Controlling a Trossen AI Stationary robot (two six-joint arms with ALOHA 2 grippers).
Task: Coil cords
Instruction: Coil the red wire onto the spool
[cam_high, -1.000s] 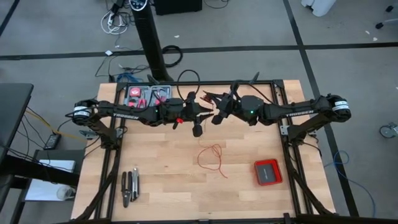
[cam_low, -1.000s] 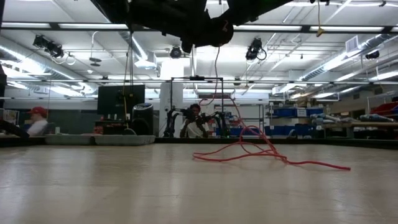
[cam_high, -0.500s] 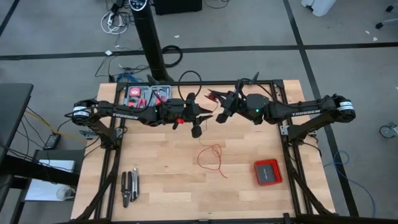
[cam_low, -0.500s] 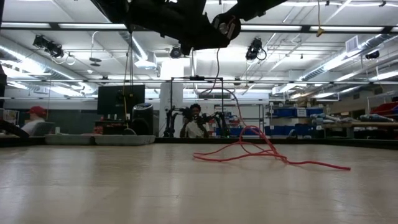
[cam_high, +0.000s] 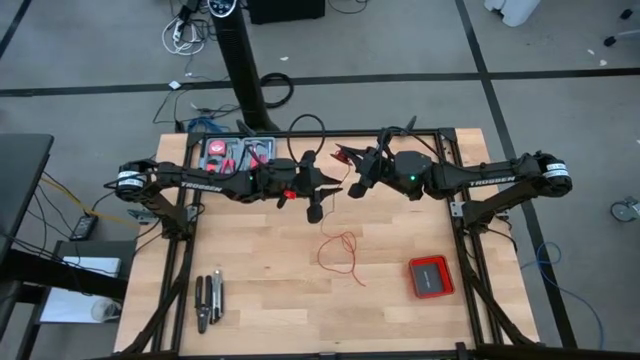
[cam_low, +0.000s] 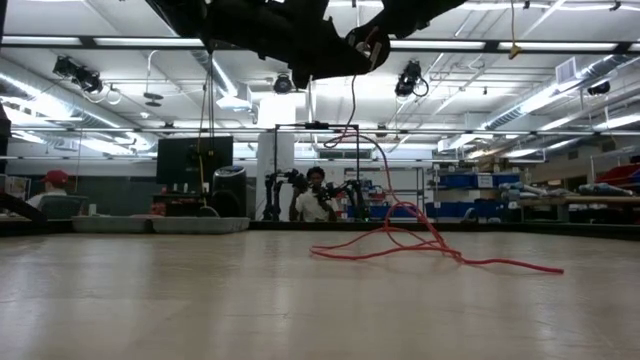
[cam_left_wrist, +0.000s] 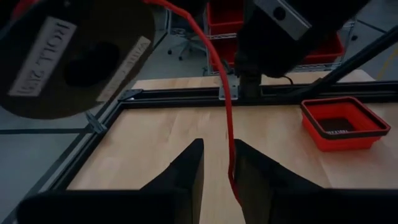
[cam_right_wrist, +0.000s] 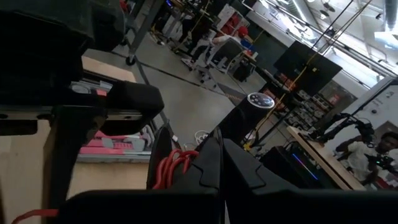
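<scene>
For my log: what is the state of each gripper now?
Left gripper: open, red wire running between its fingers.
Right gripper: closed on the spool.

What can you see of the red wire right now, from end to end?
The red wire is one very thin, flexible strand. Most of it lies as loose, squiggly loops on the wooden table, midway between the arms and short of the red box. In the low view a single strand rises from that heap, clear of the table, to the raised grippers. The left wrist view shows it running between the left gripper fingers. At the shut right gripper, several turns sit bunched on a dark spool.
</scene>
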